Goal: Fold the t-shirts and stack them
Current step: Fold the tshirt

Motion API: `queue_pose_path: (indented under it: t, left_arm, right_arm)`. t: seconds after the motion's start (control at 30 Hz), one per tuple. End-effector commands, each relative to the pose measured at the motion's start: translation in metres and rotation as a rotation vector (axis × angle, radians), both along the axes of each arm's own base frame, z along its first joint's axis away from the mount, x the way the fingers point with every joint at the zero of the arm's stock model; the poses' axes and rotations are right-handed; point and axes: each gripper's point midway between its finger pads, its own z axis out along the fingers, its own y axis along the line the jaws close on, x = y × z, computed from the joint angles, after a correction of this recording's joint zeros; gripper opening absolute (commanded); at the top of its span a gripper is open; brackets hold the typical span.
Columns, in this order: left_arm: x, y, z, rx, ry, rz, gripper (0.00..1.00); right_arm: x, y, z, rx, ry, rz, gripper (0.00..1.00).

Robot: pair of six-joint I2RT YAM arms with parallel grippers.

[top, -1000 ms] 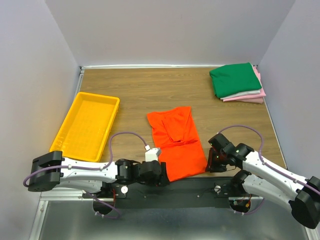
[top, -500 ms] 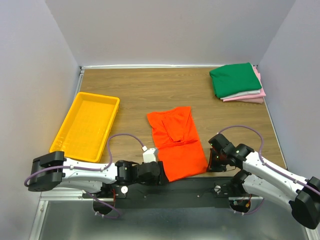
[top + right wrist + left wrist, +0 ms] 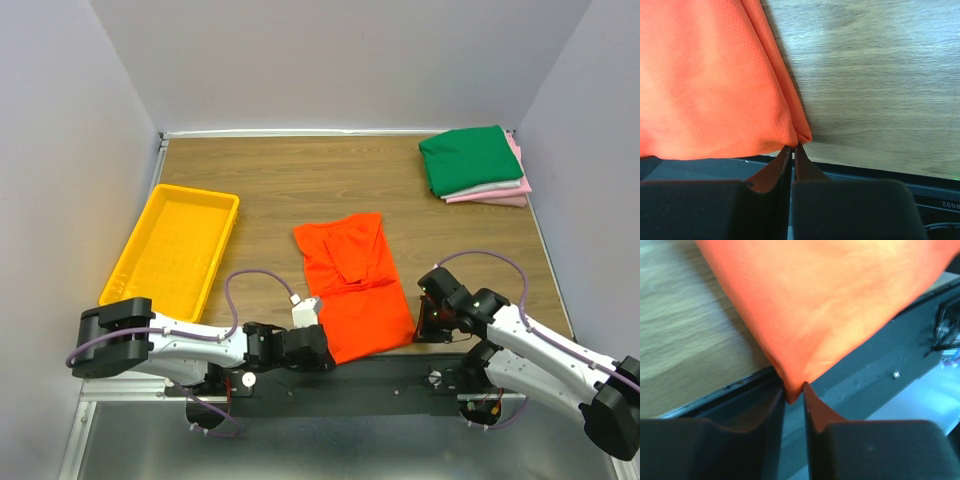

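Observation:
The orange t-shirt [image 3: 352, 285] lies partly folded in the middle of the table, its near edge hanging over the table's front edge. My left gripper [image 3: 328, 357] is at its near left corner. In the left wrist view the gripper [image 3: 794, 390] is shut on the tip of the orange cloth [image 3: 830, 305]. My right gripper [image 3: 416, 335] is at the near right corner. The right wrist view shows it [image 3: 794, 146] pinching that corner of the shirt [image 3: 710, 85]. Folded t-shirts are stacked at the back right: green [image 3: 470, 160] on top, white and pink beneath.
An empty yellow tray [image 3: 175, 250] sits on the left side of the table. The arms' black base rail [image 3: 380, 375] runs along the near edge. Walls close in the table on the left, back and right.
The left gripper has closed from wide open onto the shirt's near left corner, and its arm has shifted slightly right. The right gripper's jaws have tightened on the near right corner.

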Motion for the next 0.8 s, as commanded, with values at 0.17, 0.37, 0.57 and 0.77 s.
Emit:
queue_pose_path:
  t: [0.17,0.37,0.57,0.77]
  left_arm:
    - [0.006,0.015,-0.021,0.082,-0.024,0.036,0.04]
    - [-0.002,0.011,-0.009,0.044,-0.014,0.004,0.00]
    - [-0.014,0.012,0.005,0.009,0.005,-0.047,0.00]
    - [-0.026,0.018,0.010,0.005,0.019,-0.083,0.00]
  right_arm:
    - [0.000,0.005,0.002,0.028,-0.017,0.027,0.00]
    - [0.001,0.015,0.017,0.084,-0.031,0.045,0.00]
    - [0.001,0.017,0.036,0.113,-0.049,0.050,0.00]
    - [0.002,0.011,0.046,0.096,-0.073,0.034,0.00]
